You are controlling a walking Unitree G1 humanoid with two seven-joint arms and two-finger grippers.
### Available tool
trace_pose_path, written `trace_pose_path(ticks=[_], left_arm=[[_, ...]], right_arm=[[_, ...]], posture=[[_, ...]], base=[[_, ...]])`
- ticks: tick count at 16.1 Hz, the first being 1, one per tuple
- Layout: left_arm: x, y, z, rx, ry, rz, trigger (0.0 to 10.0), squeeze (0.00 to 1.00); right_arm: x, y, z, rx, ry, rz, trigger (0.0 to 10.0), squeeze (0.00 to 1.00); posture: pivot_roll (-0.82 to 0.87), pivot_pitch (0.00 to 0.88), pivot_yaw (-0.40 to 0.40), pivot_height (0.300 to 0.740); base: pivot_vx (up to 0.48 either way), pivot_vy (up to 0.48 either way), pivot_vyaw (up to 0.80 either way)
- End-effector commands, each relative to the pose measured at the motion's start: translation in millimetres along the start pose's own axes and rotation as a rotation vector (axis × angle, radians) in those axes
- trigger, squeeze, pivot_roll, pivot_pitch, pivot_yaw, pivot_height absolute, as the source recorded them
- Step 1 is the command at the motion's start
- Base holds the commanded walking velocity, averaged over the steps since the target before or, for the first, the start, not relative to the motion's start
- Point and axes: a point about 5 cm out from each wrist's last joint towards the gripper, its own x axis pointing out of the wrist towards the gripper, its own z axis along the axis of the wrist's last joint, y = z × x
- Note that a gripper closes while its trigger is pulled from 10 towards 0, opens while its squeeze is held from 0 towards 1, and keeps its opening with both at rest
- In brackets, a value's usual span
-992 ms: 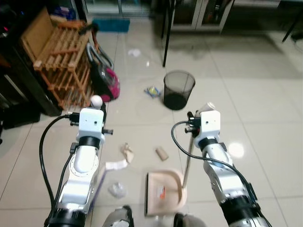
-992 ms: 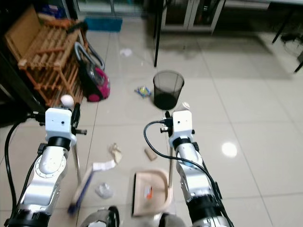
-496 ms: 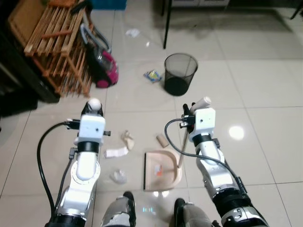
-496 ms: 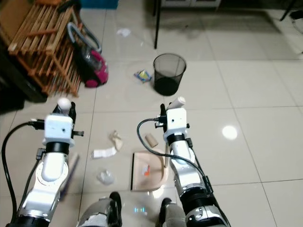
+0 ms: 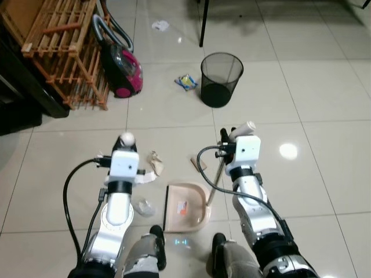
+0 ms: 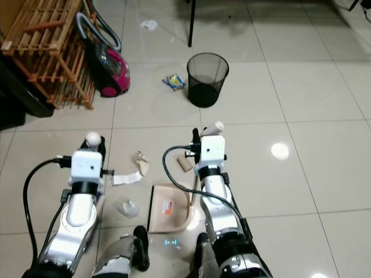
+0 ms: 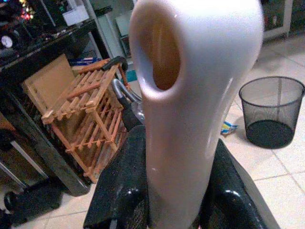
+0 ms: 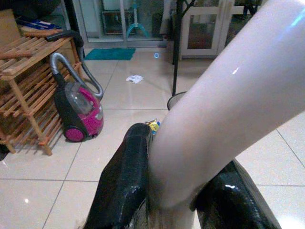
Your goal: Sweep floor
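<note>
I look down from the head camera at a pale tiled floor (image 5: 324, 174). My left gripper (image 7: 174, 191) is closed around the white handle of the broom (image 7: 190, 95); in the left wrist view both black fingers (image 7: 119, 191) press against the handle from each side. In the head views the round top of this handle stands just above the left wrist, and I cannot see the brush end, which is hidden behind the arm.

My right gripper (image 8: 167, 191) pinches the long handle of the dustpan (image 5: 185, 207). In the right wrist view the black fingers (image 8: 126, 181) hold the pale handle between them. The beige pan lies flat on the tiles between my two arms, just in front of the robot's feet, and its thin stick rises at a tilt up to the right gripper.

Some litter is on the floor: a crumpled brown paper (image 5: 155, 163) and a white strip (image 5: 145, 178) beside the left wrist, a clear plastic wrapper (image 5: 144, 207) left of the pan, and a small cardboard roll (image 5: 198, 164) near the right wrist. Farther ahead stands a black mesh bin (image 5: 221, 79), upright, with a yellow-blue packet (image 5: 186, 81) near it and a white scrap (image 5: 160, 25) further away. A pink vacuum cleaner (image 5: 123, 70) stands against a wooden rack (image 5: 64, 46).
</note>
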Motion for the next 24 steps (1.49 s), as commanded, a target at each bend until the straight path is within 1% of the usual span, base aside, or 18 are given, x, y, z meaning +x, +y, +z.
trace_pose_path(ticks=[1,3,4,5,6,7,8,9,11,12,14,16,17,19,20,22,23,24], left_arm=[[-4.7,-2.4,-8.0,-0.038,0.043,0.014,10.0,0.00],[2.4,-7.9,-2.4,-0.115,0.033,0.020,10.0,0.00],[10.6,-14.9,5.3,-0.194,0.016,0.012,10.0,0.00],[12.4,-16.8,6.8,-0.210,0.012,0.008,10.0,0.00],[16.5,-26.8,15.1,-0.297,0.005,-0.034,10.0,0.00],[17.4,-32.1,21.3,-0.347,-0.003,-0.062,10.0,0.00],[17.4,-32.1,21.3,-0.347,-0.003,-0.062,10.0,0.00],[17.6,-40.0,36.2,-0.443,-0.033,-0.118,10.0,0.00],[17.6,-41.2,44.1,-0.486,-0.047,-0.144,10.0,0.00],[17.0,-37.2,53.1,-0.529,-0.064,-0.169,10.0,0.00],[15.3,-30.9,64.7,-0.567,-0.084,-0.200,10.0,0.00],[12.7,-19.9,71.8,-0.562,-0.098,-0.213,10.0,0.00],[12.5,-14.1,74.2,-0.546,-0.107,-0.219,10.0,0.00],[16.2,9.7,88.1,-0.402,-0.166,-0.284,10.0,0.00],[17.8,12.5,89.7,-0.389,-0.171,-0.291,10.0,0.00],[29.4,30.6,104.6,-0.356,-0.208,-0.320,10.0,0.00],[37.7,41.3,118.1,-0.389,-0.228,-0.334,10.0,0.00],[42.2,47.2,126.4,-0.403,-0.246,-0.344,10.0,0.00]], right_arm=[[-2.2,-0.3,-2.1,0.021,-0.009,-0.028,10.0,0.00],[-1.0,-1.8,-2.3,0.027,-0.009,-0.045,10.0,0.00],[-0.3,-3.2,-2.7,0.029,-0.005,-0.053,10.0,0.00],[-0.2,-3.5,-2.9,0.029,-0.004,-0.054,10.0,0.00],[-0.2,-4.6,-3.7,0.028,0.002,-0.059,10.0,0.00],[-0.1,-5.6,-4.1,0.028,0.005,-0.064,10.0,0.00],[-0.1,-5.6,-4.1,0.028,0.005,-0.064,10.0,0.00],[1.1,-7.8,-5.0,0.030,0.011,-0.073,10.0,0.00],[2.3,-8.7,-5.5,0.028,0.012,-0.073,10.0,0.00],[4.1,-11.4,-4.9,0.028,0.011,-0.077,10.0,0.00],[6.4,-15.9,-4.1,0.028,0.011,-0.084,10.0,0.00],[8.5,-20.2,-3.5,0.031,0.012,-0.090,10.0,0.00],[9.3,-22.4,-3.1,0.037,0.011,-0.097,10.0,0.00],[10.7,-30.8,-1.0,0.069,0.002,-0.111,10.0,0.00],[11.2,-31.8,-0.9,0.072,0.003,-0.113,10.0,0.00],[11.4,-39.2,-0.8,0.079,0.003,-0.124,10.0,0.00],[10.8,-46.5,0.2,0.089,-0.004,-0.145,10.0,0.00],[9.7,-51.3,0.4,0.090,-0.004,-0.160,10.0,0.00]], posture=[[-0.04,0.346,-0.006,0.740],[-0.04,0.344,-0.006,0.740],[-0.04,0.343,-0.008,0.740],[-0.04,0.343,-0.008,0.740],[-0.03,0.337,-0.006,0.740],[-0.03,0.332,-0.006,0.740],[-0.03,0.332,-0.006,0.740],[-0.03,0.323,-0.005,0.740],[-0.03,0.314,-0.003,0.740],[-0.02,0.300,0.001,0.740],[-0.01,0.283,0.007,0.740],[-0.01,0.268,0.010,0.740],[0.00,0.259,0.011,0.740],[0.01,0.234,0.010,0.740],[0.02,0.232,0.010,0.740],[0.02,0.211,0.017,0.740],[0.02,0.185,0.025,0.740],[0.02,0.176,0.028,0.740]], base=[[0.000,0.000,0.00],[0.000,0.000,0.00],[0.000,0.000,0.00],[0.000,0.000,0.00],[0.000,0.000,0.00],[0.000,0.000,0.00],[0.000,0.000,0.00],[0.000,0.000,0.00],[0.000,0.000,0.00],[0.000,0.000,0.00],[0.000,0.000,0.00],[0.000,0.000,0.00],[0.000,0.000,0.00],[0.000,0.000,0.00],[0.000,0.000,0.00],[0.000,0.000,0.00],[0.000,0.000,0.00],[0.000,0.000,0.00]])
